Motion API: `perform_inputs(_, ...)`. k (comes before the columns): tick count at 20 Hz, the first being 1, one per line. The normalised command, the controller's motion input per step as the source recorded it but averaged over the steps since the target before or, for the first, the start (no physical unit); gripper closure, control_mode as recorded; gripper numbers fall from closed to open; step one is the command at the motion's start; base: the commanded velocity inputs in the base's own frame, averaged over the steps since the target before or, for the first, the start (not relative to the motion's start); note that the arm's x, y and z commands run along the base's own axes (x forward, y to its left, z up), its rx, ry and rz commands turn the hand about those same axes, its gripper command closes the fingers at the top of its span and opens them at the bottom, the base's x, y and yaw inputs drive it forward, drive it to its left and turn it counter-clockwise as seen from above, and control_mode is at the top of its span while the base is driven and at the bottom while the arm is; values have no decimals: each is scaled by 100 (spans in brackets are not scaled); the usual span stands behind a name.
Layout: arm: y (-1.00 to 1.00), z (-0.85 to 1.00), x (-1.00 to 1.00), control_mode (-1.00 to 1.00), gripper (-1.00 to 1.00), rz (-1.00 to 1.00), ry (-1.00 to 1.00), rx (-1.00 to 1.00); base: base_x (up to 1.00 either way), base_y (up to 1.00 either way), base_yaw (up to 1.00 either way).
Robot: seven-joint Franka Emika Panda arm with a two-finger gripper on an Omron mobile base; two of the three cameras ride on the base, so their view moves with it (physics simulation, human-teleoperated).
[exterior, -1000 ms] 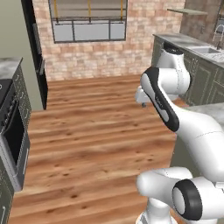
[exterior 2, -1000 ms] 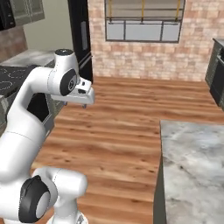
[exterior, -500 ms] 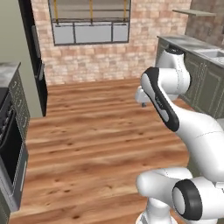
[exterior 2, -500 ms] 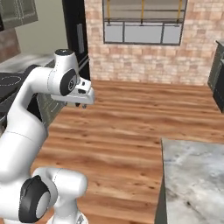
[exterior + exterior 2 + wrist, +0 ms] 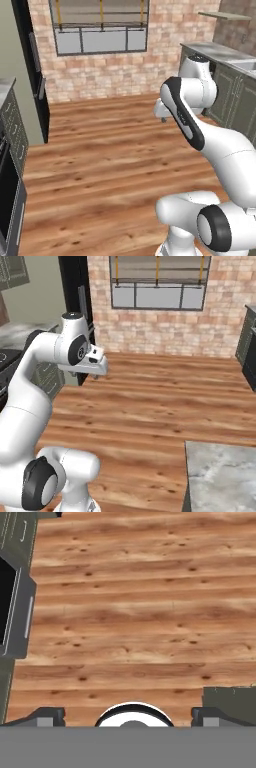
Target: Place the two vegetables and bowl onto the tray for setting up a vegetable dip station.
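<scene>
Hovering over bare wood floor [image 5: 140, 612], wide-open gripper [image 5: 128, 716], seemingly empty.

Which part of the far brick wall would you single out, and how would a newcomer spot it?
Start at the red brick wall beyond the wooden floor. High in its middle sits a wide window with a dark frame, split into panes by thin bars. It is the one glazed patch in the brickwork, right of the tall black unit.
</scene>
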Motion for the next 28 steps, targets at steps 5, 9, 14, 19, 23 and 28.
perform_inputs(5, 0, 0, 0, 100, -100, 0, 0, 0, 59, 27, -23)
perform_inputs(9, 0, 0, 0, 100, -100, 0, 0, 0, 56, 29, -29)
perform_inputs(14, 0, 0, 0, 100, -100, 0, 0, 0, 55, 29, -30)
perform_inputs(19, 0, 0, 0, 100, -100, 0, 0, 0, 55, 29, -30)
perform_inputs(23, 0, 0, 0, 100, -100, 0, 0, 0, 55, 29, -30)
perform_inputs(28, 0, 0, 0, 100, -100, 0, 0, 0, 49, 28, -41)
